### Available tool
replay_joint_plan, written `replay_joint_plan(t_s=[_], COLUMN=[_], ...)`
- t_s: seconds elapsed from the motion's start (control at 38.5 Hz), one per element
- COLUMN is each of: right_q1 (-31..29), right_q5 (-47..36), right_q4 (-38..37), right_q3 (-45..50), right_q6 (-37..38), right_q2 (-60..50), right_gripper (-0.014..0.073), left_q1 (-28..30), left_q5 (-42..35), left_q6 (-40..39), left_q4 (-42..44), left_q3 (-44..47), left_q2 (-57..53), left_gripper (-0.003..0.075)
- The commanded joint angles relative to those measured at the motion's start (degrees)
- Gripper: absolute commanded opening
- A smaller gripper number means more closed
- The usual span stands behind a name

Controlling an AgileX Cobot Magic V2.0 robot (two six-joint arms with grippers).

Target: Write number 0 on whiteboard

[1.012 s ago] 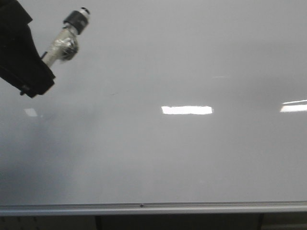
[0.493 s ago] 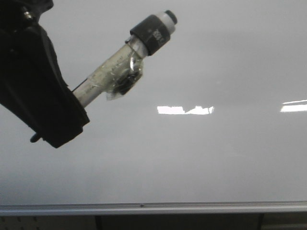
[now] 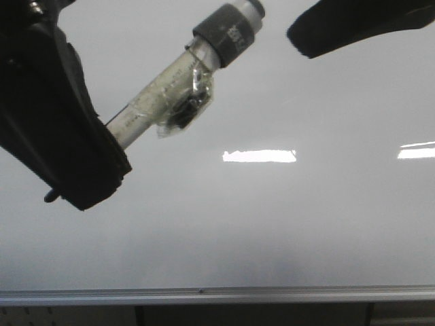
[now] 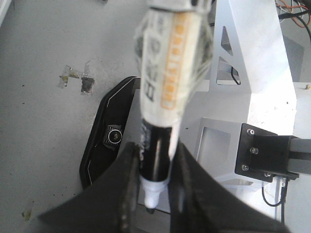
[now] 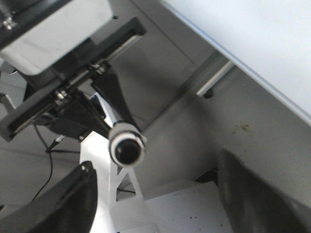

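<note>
Left tool [image 4: 154, 170] clamps a taped marker [image 3: 178, 85] w/ cap on, right tool [image 5: 155, 194] spread wide nr cap, whiteboard [image 3: 272, 224] glossy grey, unmarked.

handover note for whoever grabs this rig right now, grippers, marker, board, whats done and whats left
Left gripper: shut on the marker, cap on, raised in front of the whiteboard.
Right gripper: open, fingers either side of the marker's capped end, not touching it.
Done: marker picked up. No number 0 visible on the board.
Left: probably pull the cap off with the right gripper, then draw the 0.
</note>
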Motion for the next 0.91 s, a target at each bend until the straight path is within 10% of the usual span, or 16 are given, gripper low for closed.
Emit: replay_joint_plan(t_s=[0.0, 0.44, 0.88], right_q1=[3.07, 11.03, 11.03], right_q5=[0.61, -2.10, -2.37], right_q4=[4.24, 4.37, 4.43], right_q3=[-3.72, -5.38, -5.38], right_q6=[-1.02, -1.02, -1.07], right_q2=[1.60, 6.82, 6.82], right_gripper=[0.0544, 0.0519, -0.0048], left_q1=[-0.56, -0.56, -0.56], left_q5=[0.66, 0.32, 0.20], left_q6=[0.11, 0.11, 0.11], left_q4=[-3.30, -3.30, -3.30], left_q3=[-1.86, -1.86, -1.86], left_q2=[-2.10, -2.10, -2.10], left_gripper=[-0.0013, -0.0013, -0.0013])
